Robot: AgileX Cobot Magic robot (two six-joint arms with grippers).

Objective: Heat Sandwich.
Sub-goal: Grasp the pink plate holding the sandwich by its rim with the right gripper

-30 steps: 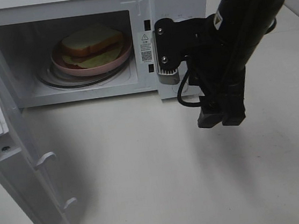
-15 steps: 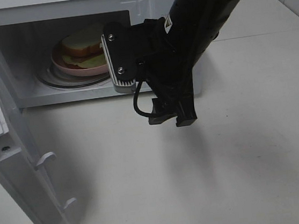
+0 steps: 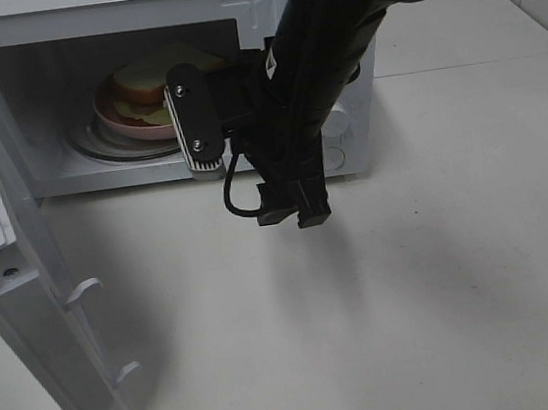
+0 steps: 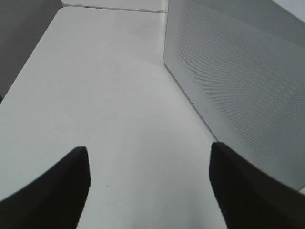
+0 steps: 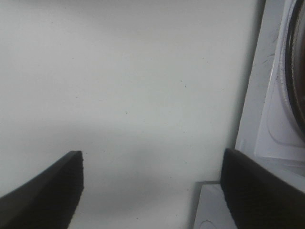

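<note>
My right pincer (image 3: 295, 212) hangs empty, spread wide; white-bread lettuce sandwich (image 3: 146, 79) sits inside the white box microwave (image 3: 133, 13) just past it, white hinged door (image 3: 40, 321) not shut yet.

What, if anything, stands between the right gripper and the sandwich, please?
Nothing visible: the microwave door stands open, the sandwich lies on its plate inside, and the open right gripper hangs before the opening.

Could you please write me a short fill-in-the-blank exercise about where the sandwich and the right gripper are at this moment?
The sandwich lies on a pink plate inside the ____.
That appliance's door stands ____.
The right gripper, jaws apart over the white table, holds ____.
Missing words: microwave; open; nothing.
</note>
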